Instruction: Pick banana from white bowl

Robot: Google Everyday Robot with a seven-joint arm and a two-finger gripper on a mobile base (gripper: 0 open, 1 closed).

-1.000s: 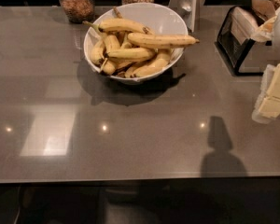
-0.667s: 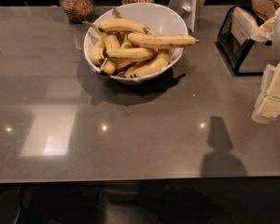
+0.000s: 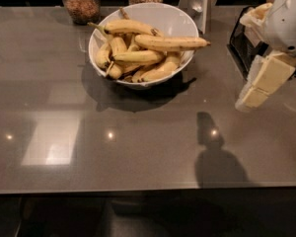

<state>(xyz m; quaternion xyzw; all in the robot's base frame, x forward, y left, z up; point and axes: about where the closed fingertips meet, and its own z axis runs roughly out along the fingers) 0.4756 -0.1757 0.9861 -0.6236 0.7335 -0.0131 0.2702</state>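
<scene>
Yellow and lightly speckled, the banana [image 3: 171,43] I am after lies on top of the heap in the white bowl [image 3: 173,18]. It is nearly straight and runs left to right, with its right-hand tip poking out past the rim. Shorter, more curved bananas [image 3: 138,57] are piled under and beside it. The bowl stands toward the far side of the grey table [image 3: 138,147], with two glass jars [image 3: 81,3] just behind it and a dark rack [image 3: 239,46] off to the right.

My tool [image 3: 256,90] hangs at the right edge of the view, above the table and well apart from the bowl. It touches nothing and carries nothing that I can see. It is fully open.

By my reckoning the job has barely begun: nothing is gripped, nothing is lifted, and the banana rests in the bowl. Everything is left to do. I must bring the tool across to the bowl, come down over the banana's middle, close on it and raise it clear of the rim. Since it lies uppermost, I expect it to come away cleanly, though the bananas touching it may shift.
</scene>
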